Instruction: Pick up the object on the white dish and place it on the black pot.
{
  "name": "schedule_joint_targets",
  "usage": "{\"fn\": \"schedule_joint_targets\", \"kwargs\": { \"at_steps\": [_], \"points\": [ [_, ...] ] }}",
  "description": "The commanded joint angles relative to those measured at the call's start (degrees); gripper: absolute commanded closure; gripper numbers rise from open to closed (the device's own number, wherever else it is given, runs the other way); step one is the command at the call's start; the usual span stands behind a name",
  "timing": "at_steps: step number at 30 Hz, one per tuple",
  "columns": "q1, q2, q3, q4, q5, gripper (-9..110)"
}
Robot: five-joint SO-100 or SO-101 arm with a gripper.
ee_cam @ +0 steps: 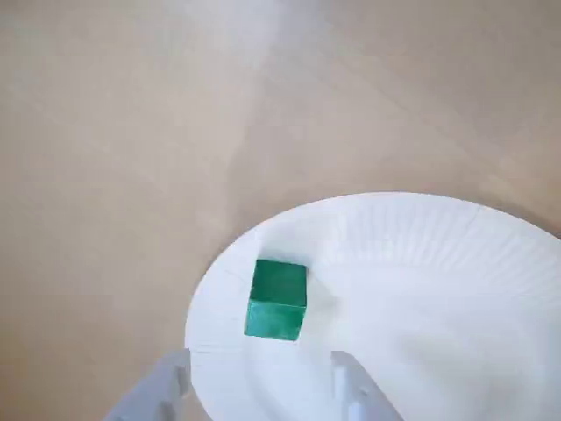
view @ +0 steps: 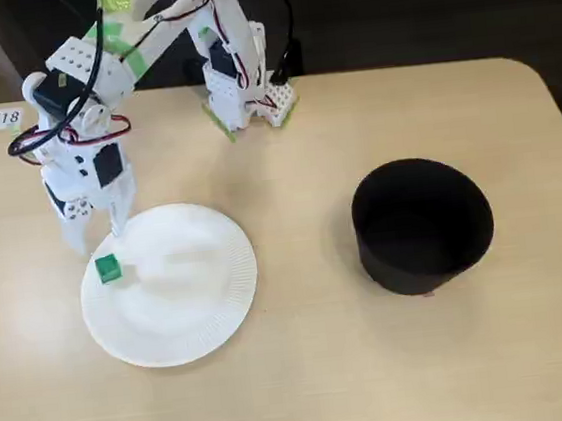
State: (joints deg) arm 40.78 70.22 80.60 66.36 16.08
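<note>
A small green cube (view: 108, 269) rests on the left rim area of the white dish (view: 200, 299) in the fixed view. In the wrist view the cube (ee_cam: 277, 299) lies near the plate's (ee_cam: 421, 307) left edge. My gripper (view: 93, 232) hangs just above and behind the cube, open, with nothing between its fingers. Its two fingertips (ee_cam: 166, 386) show at the bottom of the wrist view, either side of the cube's line. The black pot (view: 421, 224) stands apart on the right of the table.
The arm's base (view: 244, 99) is clamped at the table's far edge. A label reading MT18 (view: 0, 118) sits at the far left corner. Bare wooden tabletop (view: 318, 367) lies between plate and pot.
</note>
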Motion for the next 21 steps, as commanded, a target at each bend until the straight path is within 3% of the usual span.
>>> {"fn": "schedule_joint_targets", "kwargs": {
  "at_steps": [1,21],
  "points": [
    [-0.53,0.26,-2.11,0.09,-0.97,77],
    [-0.70,-5.27,-1.67,-3.52,-4.04,76]
  ]
}}
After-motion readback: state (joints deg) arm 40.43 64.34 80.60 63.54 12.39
